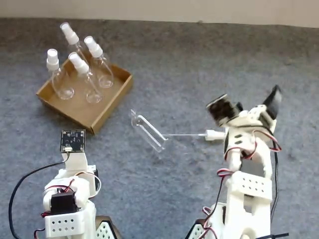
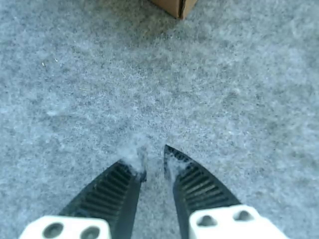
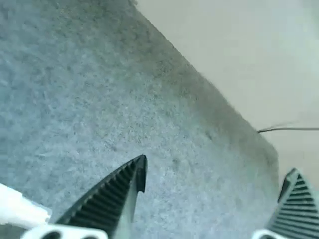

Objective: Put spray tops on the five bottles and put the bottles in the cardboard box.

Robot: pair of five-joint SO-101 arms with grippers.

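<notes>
The cardboard box point(image 1: 107, 107) sits at the back left and holds several clear bottles point(image 1: 94, 79) with white spray tops on. One more clear bottle point(image 1: 149, 132) lies uncapped on its side on the grey carpet at the middle. A loose white spray top point(image 1: 214, 134) lies to its right, its thin tube point(image 1: 184, 134) pointing at the bottle. My right gripper point(image 3: 218, 167) hangs wide open just beside that spray top point(image 3: 20, 211), holding nothing. My left gripper point(image 2: 154, 162) is shut and empty, low over bare carpet in front of the box corner point(image 2: 174, 6).
The left arm point(image 1: 70, 194) stands at the front left and the right arm point(image 1: 246, 164) at the front right. Grey carpet point(image 1: 189, 64) covers the table to a pale back edge. A thin cable point(image 3: 289, 129) lies past the carpet's edge.
</notes>
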